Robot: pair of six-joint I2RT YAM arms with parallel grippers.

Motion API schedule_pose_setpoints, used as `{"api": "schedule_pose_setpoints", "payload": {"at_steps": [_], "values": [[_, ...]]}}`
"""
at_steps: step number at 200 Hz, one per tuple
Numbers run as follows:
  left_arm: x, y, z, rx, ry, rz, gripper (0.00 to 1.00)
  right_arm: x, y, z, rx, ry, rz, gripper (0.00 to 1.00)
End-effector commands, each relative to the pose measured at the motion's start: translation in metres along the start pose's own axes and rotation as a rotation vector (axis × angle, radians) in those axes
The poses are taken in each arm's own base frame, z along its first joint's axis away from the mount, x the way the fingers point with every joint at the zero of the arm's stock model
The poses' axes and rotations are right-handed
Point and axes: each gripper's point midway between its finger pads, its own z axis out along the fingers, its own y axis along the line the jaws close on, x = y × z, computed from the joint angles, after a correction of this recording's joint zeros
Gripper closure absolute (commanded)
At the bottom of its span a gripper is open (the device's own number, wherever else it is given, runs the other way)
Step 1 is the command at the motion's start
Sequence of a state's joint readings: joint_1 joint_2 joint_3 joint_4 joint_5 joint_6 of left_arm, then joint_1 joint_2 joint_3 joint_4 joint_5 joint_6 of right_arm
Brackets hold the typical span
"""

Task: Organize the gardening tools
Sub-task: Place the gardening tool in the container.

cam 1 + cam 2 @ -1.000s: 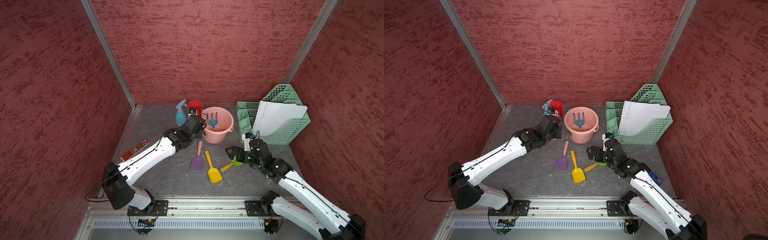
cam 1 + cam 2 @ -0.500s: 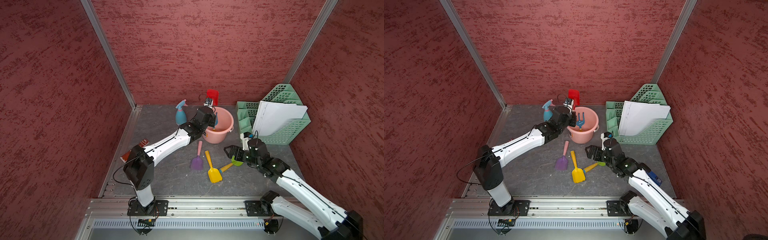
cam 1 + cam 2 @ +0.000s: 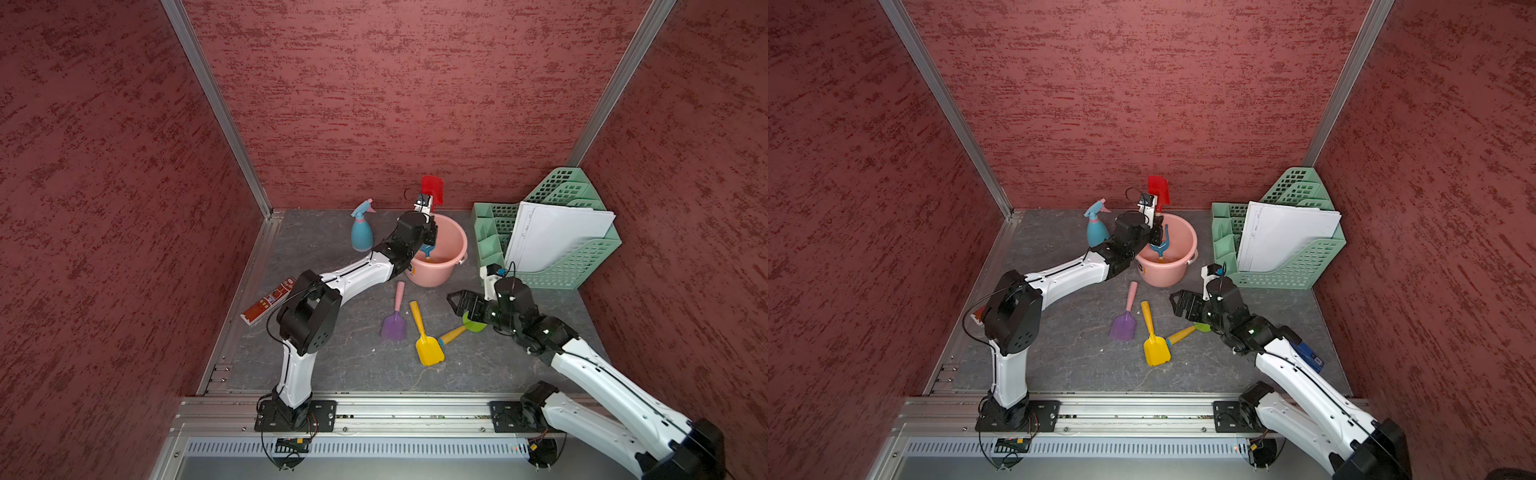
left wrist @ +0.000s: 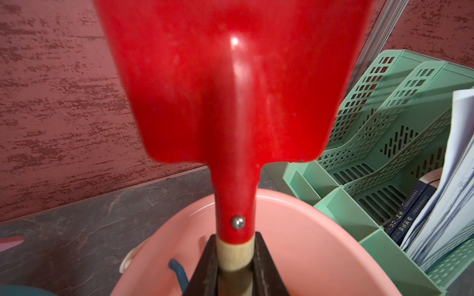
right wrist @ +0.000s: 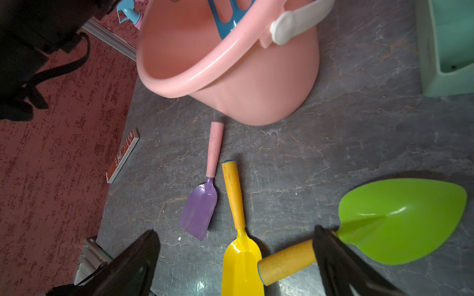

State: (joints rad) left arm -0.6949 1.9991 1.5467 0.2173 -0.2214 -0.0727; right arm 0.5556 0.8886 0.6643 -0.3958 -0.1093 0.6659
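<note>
As wrist alone shows, books [image 4: 409, 214] beyond spade [image 4: 230, 89]

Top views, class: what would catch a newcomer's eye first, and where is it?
The red spade, blade up, stands out: the left gripper grips its wooden handle above the pink bucket at the back. Nearer, a purple scoop, yellow shovel and green trowel lie on the grey table, the open right gripper hanging over the trowel.
</note>
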Motion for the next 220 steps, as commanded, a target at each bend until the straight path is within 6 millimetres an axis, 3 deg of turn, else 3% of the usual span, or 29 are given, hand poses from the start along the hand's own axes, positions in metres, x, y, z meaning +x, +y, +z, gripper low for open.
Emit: {"api": "schedule_pose_setpoints", "payload": {"at_steps": [1,54,74,123,178,220], "values": [[-0.023,-0.009,0.005,0.047,-0.097,-0.012,1.00,0.000,0.004,0.002,-0.017,-0.008,-0.003,0.01],[-0.002,-0.010,0.014,0.055,-0.080,-0.010,1.00,0.001,0.002,0.005,-0.014,-0.008,0.004,0.02],[0.005,-0.011,0.015,0.057,-0.071,-0.006,0.80,0.002,0.000,0.005,-0.009,-0.007,0.006,0.01],[0.015,-0.010,0.014,0.052,-0.073,-0.010,0.54,0.004,-0.004,0.006,0.005,-0.001,0.019,0.01],[0.003,-0.014,0.005,0.056,-0.101,-0.007,0.42,0.010,-0.013,0.007,0.048,0.020,0.059,0.02],[-0.012,-0.029,-0.024,0.075,-0.107,0.029,0.25,0.030,-0.027,0.008,0.149,0.135,0.182,0.01]]}}
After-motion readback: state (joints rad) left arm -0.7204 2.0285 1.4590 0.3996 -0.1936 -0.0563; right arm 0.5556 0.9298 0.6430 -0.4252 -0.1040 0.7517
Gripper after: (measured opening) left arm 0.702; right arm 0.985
